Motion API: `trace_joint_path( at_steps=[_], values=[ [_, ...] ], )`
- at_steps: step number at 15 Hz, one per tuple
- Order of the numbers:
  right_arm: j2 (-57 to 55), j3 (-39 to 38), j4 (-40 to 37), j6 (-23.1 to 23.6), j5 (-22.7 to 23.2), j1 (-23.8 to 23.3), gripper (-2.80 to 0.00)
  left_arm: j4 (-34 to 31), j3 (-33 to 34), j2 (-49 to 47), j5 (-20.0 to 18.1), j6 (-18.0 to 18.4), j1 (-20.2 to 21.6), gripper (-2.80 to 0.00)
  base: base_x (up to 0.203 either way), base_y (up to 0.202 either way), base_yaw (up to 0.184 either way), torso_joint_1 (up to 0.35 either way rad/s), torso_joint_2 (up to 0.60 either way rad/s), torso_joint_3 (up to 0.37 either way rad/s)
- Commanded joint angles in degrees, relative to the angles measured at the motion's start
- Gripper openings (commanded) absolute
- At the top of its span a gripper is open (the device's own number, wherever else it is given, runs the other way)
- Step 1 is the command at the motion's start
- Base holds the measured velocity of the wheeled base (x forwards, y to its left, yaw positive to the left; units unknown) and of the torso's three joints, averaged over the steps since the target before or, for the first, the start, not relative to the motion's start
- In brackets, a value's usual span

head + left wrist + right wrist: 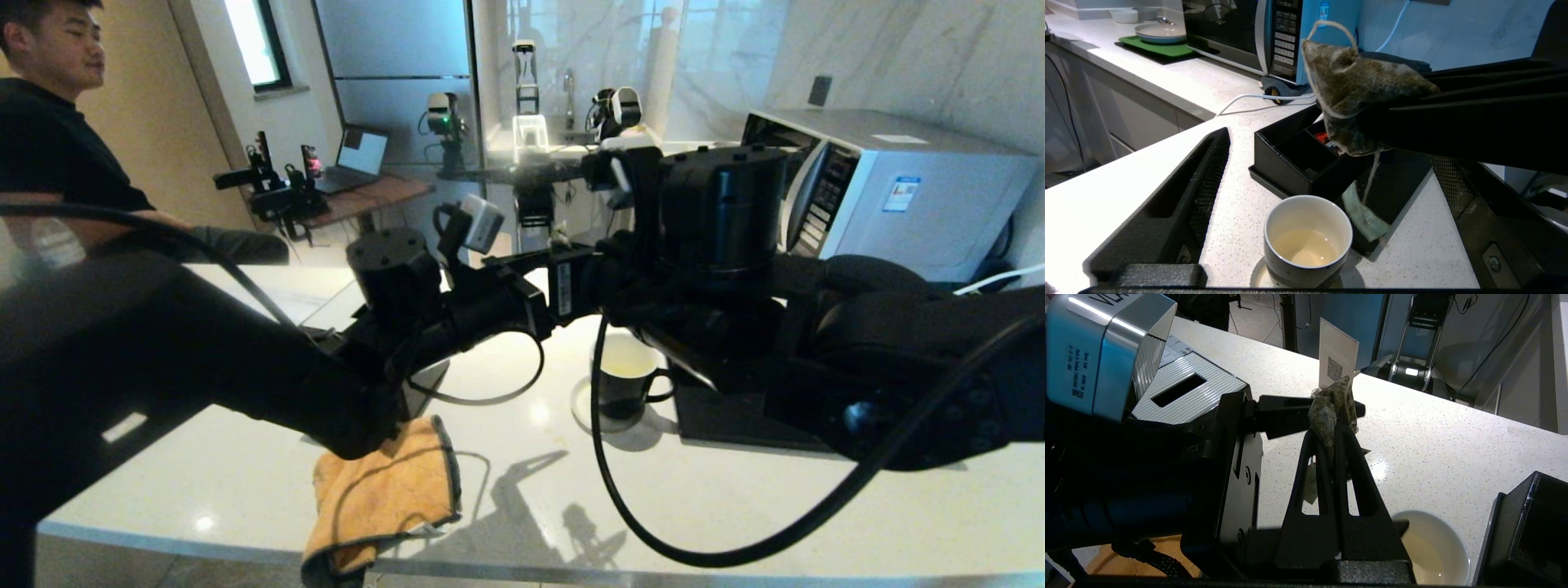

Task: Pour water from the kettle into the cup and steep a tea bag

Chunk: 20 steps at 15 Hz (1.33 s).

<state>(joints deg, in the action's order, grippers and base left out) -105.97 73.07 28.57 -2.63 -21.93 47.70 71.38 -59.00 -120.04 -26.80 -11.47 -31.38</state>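
My right gripper point(1337, 416) had its jaws clamped on the one tea bag point(1355, 90), holding it in the air above the single cup point(1307, 239), its string and tag dangling. My left gripper point(1306, 171) had its jaws apart on either side of the bag. The cup of pale liquid stood on the worktop point(1126, 196) beside a black box point(1294, 159); a microwave point(890, 188) sat behind, a cloth point(384, 490) near the edge.

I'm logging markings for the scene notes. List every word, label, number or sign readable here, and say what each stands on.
"VLA", cut off by the frame edge: top of the silver camera block.
Small side print on that block: too small to read.
QR code on the white card: a pattern, no words.
Microwave sticker and its keypad: blurred.
Tea bag tag: no legible print.
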Motion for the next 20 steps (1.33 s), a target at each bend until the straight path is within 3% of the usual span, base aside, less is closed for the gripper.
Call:
trace_joint_path(
  at_steps=[1, 20],
  values=[
    [-0.2, 0.05, 0.17, -0.01, -0.13, 0.02, -2.8, 0.43, 0.11, -0.19, -0.01, -0.13, 0.17, -2.8, 0.0, 0.0, 0.0, 0.0, 0.0, 0.0],
    [0.08, -1.89, 0.17, 0.08, -0.31, 0.02, -2.8, 0.25, 0.15, 0.51, 0.08, -0.22, 0.53, -2.8, 0.0, 0.0, 0.0, 0.0, 0.0, 0.0]
  ],
)
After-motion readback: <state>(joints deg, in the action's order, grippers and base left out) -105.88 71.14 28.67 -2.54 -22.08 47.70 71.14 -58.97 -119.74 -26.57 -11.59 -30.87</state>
